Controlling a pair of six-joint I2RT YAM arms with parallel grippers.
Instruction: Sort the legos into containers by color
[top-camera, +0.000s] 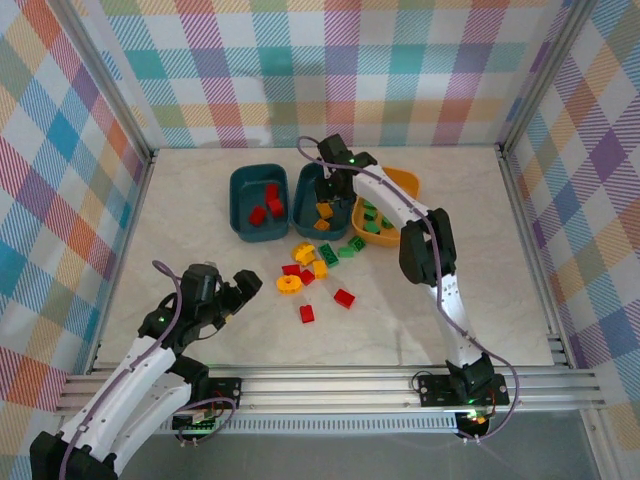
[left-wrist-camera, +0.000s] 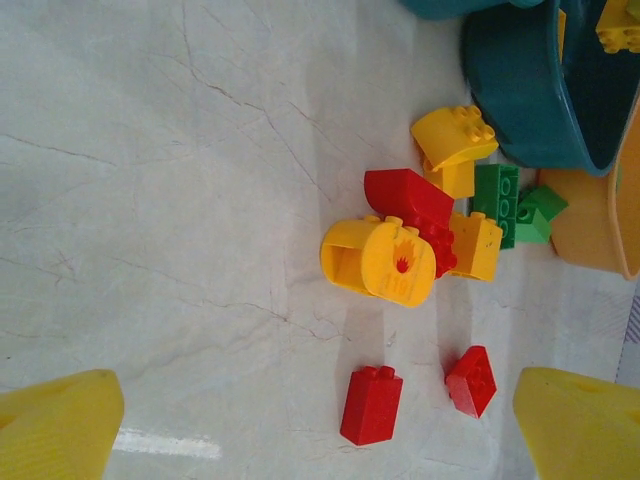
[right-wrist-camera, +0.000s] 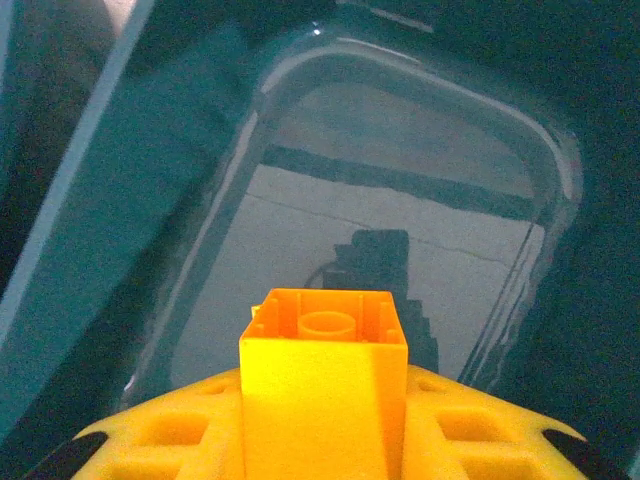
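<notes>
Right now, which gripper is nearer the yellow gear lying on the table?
Left. The left gripper sits open just left of the yellow gear. The right gripper is far back over the middle teal tub, gripping a yellow brick.

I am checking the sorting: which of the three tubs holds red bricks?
The leftmost dark teal tub; the middle teal tub holds yellow bricks, the orange tub green.

From above, the right arm (top-camera: 390, 200) hid the twelve-o'clock end of the middle teal tub (top-camera: 297, 205) and part of the orange tub (top-camera: 407, 181). Under the right wrist, the yellow brick (right-wrist-camera: 322, 400) ran off the frame at six o'clock, its lower end lost.
</notes>
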